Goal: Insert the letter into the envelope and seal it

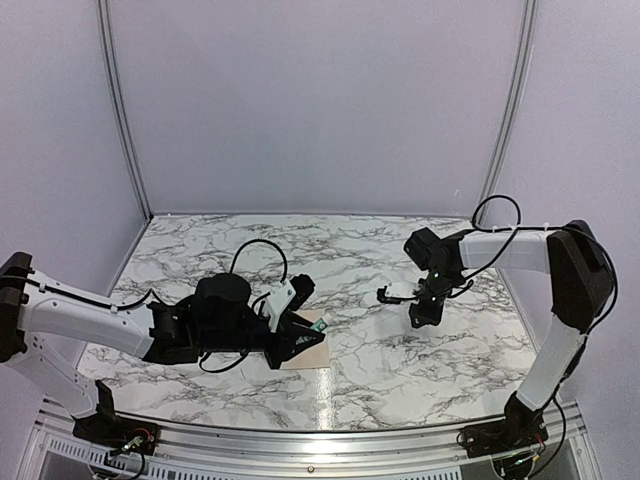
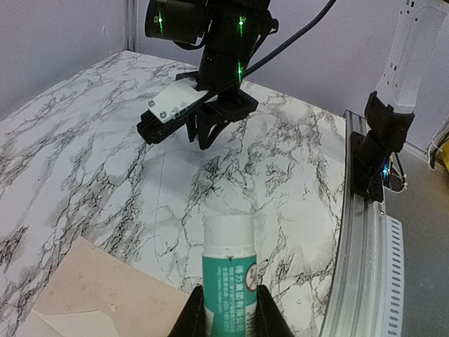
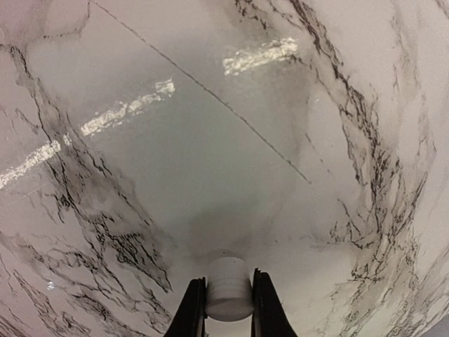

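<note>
My left gripper [image 2: 228, 310] is shut on a glue stick [image 2: 228, 263] with a green label and a white top, which points out over the marble. In the top view the left gripper [image 1: 314, 328] hovers over a pinkish-tan paper [image 1: 305, 352] lying flat. That paper also shows in the left wrist view [image 2: 98, 288], with a paler folded piece [image 2: 66, 324] on it at the bottom edge. I cannot tell the letter from the envelope here. My right gripper [image 3: 229, 300] is shut on a small white cap [image 3: 229, 286], just above the table. It is to the right in the top view [image 1: 421, 312].
The marble table [image 1: 380, 370] has a metal rail along its near edge [image 2: 365, 246]. The right arm's wrist and fingers [image 2: 210, 105] hang over the table ahead of the glue stick. Grey walls close in the back and sides.
</note>
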